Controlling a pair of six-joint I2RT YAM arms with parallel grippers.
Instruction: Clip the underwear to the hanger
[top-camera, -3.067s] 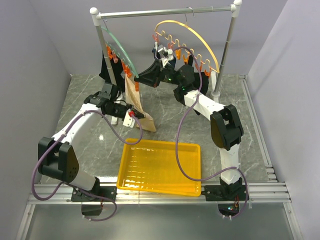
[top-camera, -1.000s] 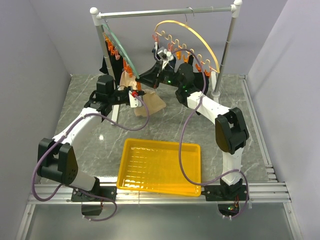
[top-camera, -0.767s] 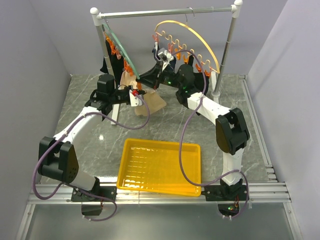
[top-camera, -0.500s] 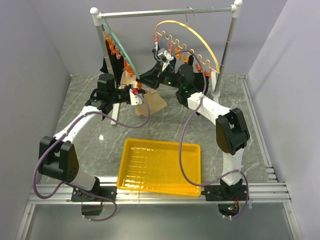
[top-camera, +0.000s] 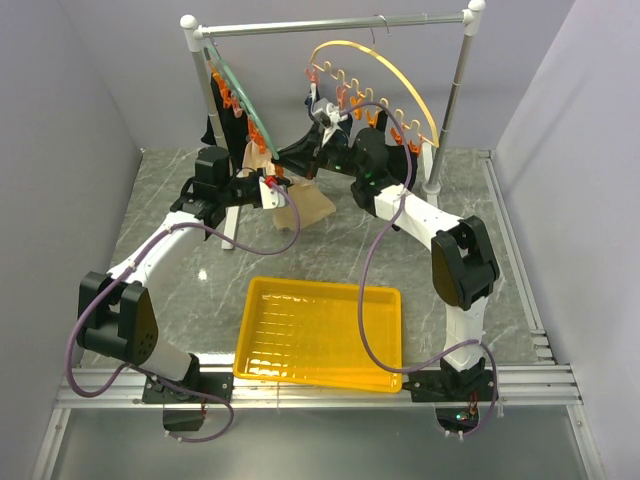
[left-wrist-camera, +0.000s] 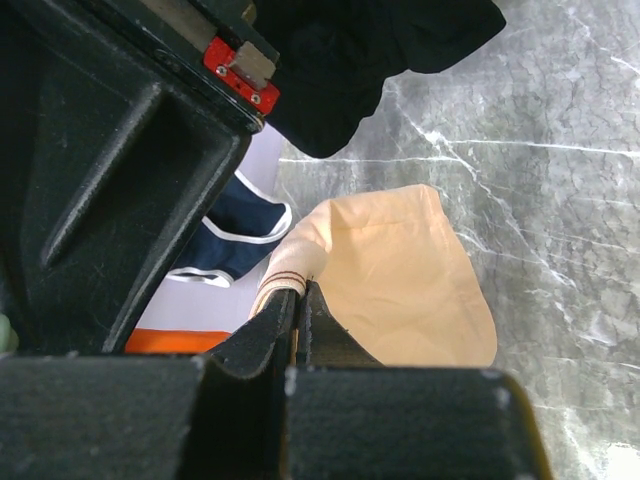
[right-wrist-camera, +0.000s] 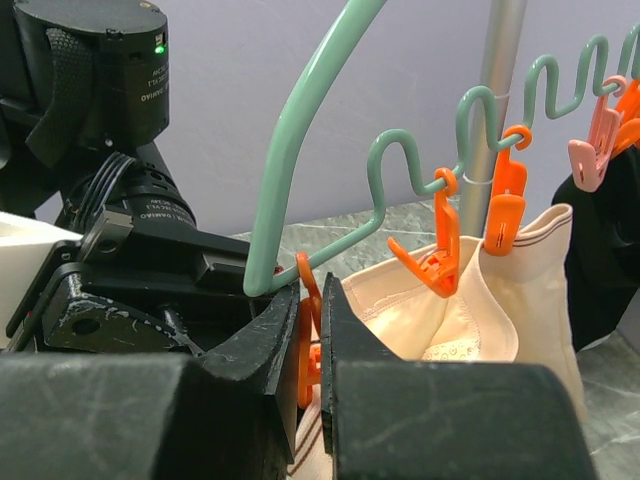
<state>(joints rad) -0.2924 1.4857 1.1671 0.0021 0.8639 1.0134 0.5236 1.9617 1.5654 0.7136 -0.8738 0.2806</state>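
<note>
**Left arm.** The left gripper (left-wrist-camera: 298, 300), jaws fully closed, pinches the stitched edge of the underwear (left-wrist-camera: 400, 270). The cloth fans away from the fingertips above the grey marble surface (left-wrist-camera: 560, 120).

**Right arm.** The right gripper (right-wrist-camera: 310, 300), jaws almost together, squeezes an orange clip (right-wrist-camera: 306, 285) on the green hanger (right-wrist-camera: 300, 120), with the beige cloth just beside it.

**Garment.** The underwear hangs below the clip row, its top edge at a second clip (right-wrist-camera: 505, 205). Its long axis runs downward from the hanger and, seen from above, slants right. A navy brief (left-wrist-camera: 240, 225) shows past the left gripper.
</note>
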